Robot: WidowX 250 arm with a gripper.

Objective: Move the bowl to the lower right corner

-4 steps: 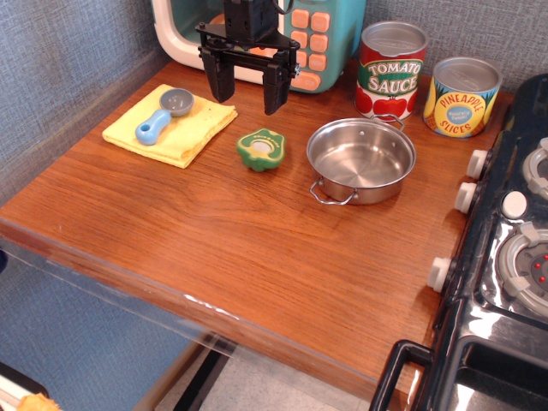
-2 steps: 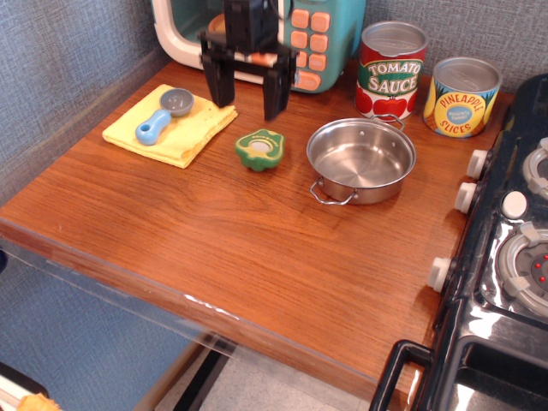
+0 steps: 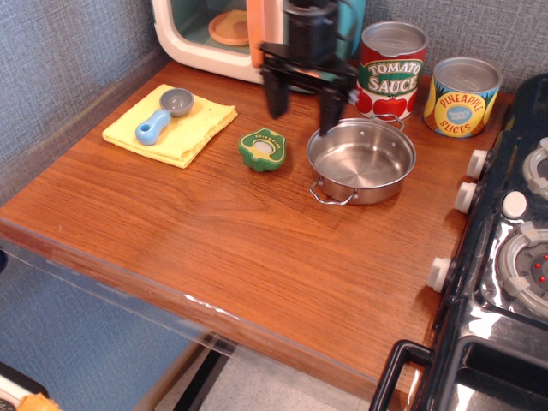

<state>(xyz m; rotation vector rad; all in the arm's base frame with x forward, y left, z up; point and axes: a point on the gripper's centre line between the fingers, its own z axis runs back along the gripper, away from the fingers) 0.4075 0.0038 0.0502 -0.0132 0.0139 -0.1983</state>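
The bowl (image 3: 361, 160) is a shiny steel shallow pot with two wire loop handles. It stands upright on the brown wood tabletop, right of centre and toward the back. My black gripper (image 3: 303, 112) hangs open and empty just left of the bowl's back-left rim. Its right finger (image 3: 330, 111) is close to the rim and its left finger (image 3: 276, 96) is over bare wood. The lower right corner (image 3: 377, 342) of the tabletop lies toward the front, beside the stove.
A green toy piece (image 3: 262, 149) lies left of the bowl. A yellow cloth (image 3: 193, 128) with a blue-handled scoop (image 3: 164, 114) is at the back left. A tomato sauce tin (image 3: 390, 68) and pineapple tin (image 3: 461, 96) stand behind the bowl. A toy microwave (image 3: 214, 34) is at the back, a black stove (image 3: 514, 257) at the right.
My gripper has moved right, from in front of the microwave to just beside the bowl's left rim, still open. The green piece has shifted very slightly. The bowl has not moved.
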